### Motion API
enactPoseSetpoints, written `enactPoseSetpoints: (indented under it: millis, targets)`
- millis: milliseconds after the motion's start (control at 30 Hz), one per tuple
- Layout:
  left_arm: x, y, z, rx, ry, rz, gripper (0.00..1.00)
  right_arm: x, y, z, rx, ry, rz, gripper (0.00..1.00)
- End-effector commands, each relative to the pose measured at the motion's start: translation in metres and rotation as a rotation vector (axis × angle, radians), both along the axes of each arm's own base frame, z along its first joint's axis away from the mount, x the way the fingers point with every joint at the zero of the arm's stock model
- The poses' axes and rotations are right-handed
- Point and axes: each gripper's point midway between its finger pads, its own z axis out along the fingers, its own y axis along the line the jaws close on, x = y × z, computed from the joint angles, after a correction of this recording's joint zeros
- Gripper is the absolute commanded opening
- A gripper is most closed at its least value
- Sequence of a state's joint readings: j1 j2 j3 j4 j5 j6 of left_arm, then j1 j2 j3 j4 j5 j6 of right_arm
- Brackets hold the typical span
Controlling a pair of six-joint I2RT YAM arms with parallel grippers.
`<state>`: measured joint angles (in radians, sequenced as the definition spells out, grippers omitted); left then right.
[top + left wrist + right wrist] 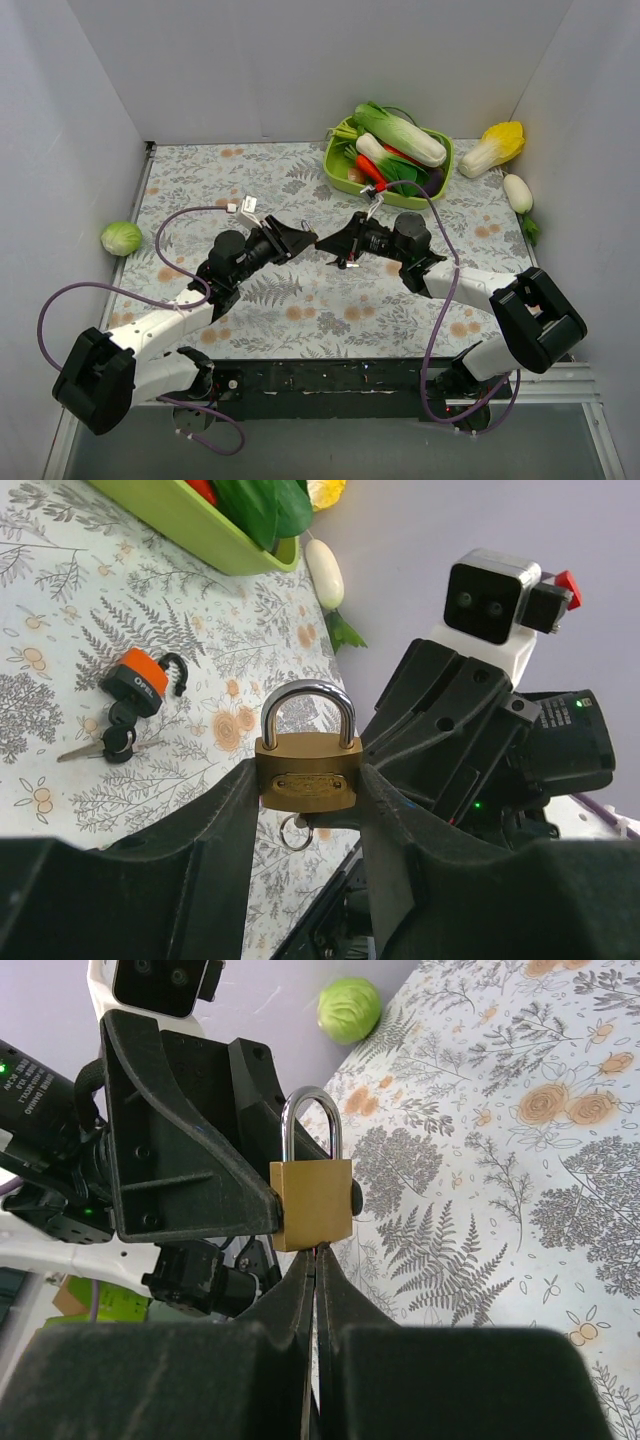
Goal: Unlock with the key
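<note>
A brass-gold padlock (silver shackle), orange-and-black padlock, grey fern-and-flower tablecloth, lime-green tray

Brass padlock in left tool, right tool just beneath.

A green tray of vegetables sits at the back on the floral cloth, a yellow endive and white radish beside it. A cabbage lies by the left wall.
</note>
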<state>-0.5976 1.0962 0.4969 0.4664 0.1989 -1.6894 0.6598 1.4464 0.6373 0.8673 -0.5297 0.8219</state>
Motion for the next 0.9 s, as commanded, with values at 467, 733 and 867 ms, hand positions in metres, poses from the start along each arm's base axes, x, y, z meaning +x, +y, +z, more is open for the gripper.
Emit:
enactPoseSetpoints:
  millis: [467, 733, 867]
  targets:
    - [-0.065, -0.033, 0.068, -0.092, -0.249, -0.377, 0.00, -0.022, 0.004, 0.062, 0.192, -0.081, 0.097, 0.01]
    - [-0.041, -0.026, 0.050, -0.039, -0.123, -0.237, 0.00, -0.020, -0.003, 0.052, 0.088, -0.135, 0.049, 0.19]
    - [-0.019, -0.021, 0.048, -0.001, -0.091, -0.153, 0.00, -0.022, -0.015, 0.041, 0.027, -0.153, 0.003, 0.44]
